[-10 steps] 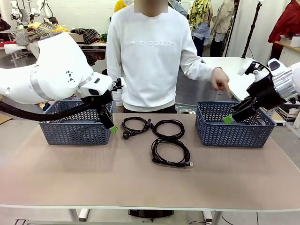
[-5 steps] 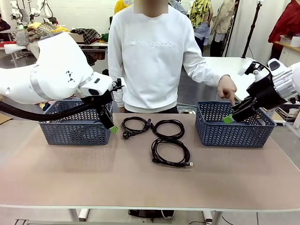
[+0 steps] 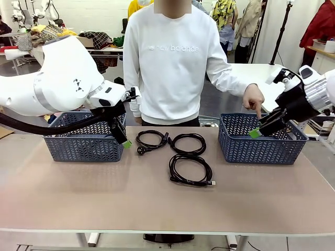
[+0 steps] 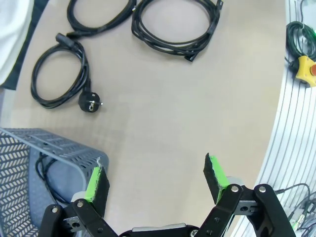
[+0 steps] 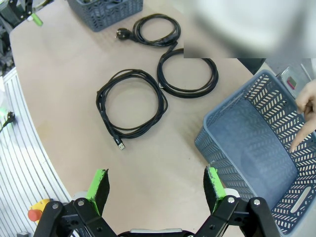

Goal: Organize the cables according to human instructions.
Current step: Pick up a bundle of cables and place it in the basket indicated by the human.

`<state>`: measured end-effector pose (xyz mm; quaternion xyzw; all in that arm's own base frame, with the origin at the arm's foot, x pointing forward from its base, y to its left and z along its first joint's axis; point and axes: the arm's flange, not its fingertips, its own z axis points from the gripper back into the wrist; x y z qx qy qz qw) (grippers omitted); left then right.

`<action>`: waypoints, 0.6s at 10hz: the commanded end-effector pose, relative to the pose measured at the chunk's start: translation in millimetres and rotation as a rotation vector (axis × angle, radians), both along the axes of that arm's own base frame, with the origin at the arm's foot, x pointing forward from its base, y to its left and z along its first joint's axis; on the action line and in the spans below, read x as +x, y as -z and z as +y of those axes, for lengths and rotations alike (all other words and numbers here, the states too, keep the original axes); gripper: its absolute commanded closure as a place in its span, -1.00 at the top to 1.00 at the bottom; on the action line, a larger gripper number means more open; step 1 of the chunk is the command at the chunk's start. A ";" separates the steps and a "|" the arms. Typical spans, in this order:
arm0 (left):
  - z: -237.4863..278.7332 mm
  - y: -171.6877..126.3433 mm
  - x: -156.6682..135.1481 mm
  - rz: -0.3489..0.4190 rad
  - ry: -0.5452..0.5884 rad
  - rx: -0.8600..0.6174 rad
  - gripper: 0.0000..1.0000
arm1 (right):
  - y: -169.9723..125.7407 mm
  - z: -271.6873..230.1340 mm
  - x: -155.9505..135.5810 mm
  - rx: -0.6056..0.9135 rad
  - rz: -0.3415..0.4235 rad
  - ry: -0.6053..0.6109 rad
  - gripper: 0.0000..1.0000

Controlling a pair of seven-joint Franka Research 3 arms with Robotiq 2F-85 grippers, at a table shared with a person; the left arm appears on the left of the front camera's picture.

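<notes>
Three coiled black cables lie mid-table: one with a round plug (image 3: pixel 151 140), one beside it (image 3: pixel 188 144), one nearer (image 3: pixel 189 170). The left wrist view shows the plug cable (image 4: pixel 59 74), with a fourth cord (image 4: pixel 44 170) inside the left blue basket (image 3: pixel 84 147). My left gripper (image 3: pixel 124 140) hangs open at that basket's right corner, fingers empty (image 4: pixel 155 177). My right gripper (image 3: pixel 256 130) is open over the right blue basket (image 3: pixel 261 149), which holds nothing (image 5: pixel 252 148). The person's hand (image 3: pixel 255 99) points a finger down into the right basket (image 5: pixel 308 111).
The person stands at the far edge behind the cables. In the right wrist view the three coils (image 5: pixel 131 101) lie left of the basket. A yellow and red stop button (image 4: pixel 306 66) sits beyond the near table edge.
The person's hand has dropped toward the right basket and now points into it. Both arms and the cables have stayed put.
</notes>
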<state>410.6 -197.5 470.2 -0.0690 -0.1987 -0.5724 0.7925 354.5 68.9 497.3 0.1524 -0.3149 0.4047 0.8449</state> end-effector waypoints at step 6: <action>1.9 -0.6 1.0 0.001 -0.006 0.000 1.00 | 2.4 58.7 -1.9 -0.093 0.040 -0.075 1.00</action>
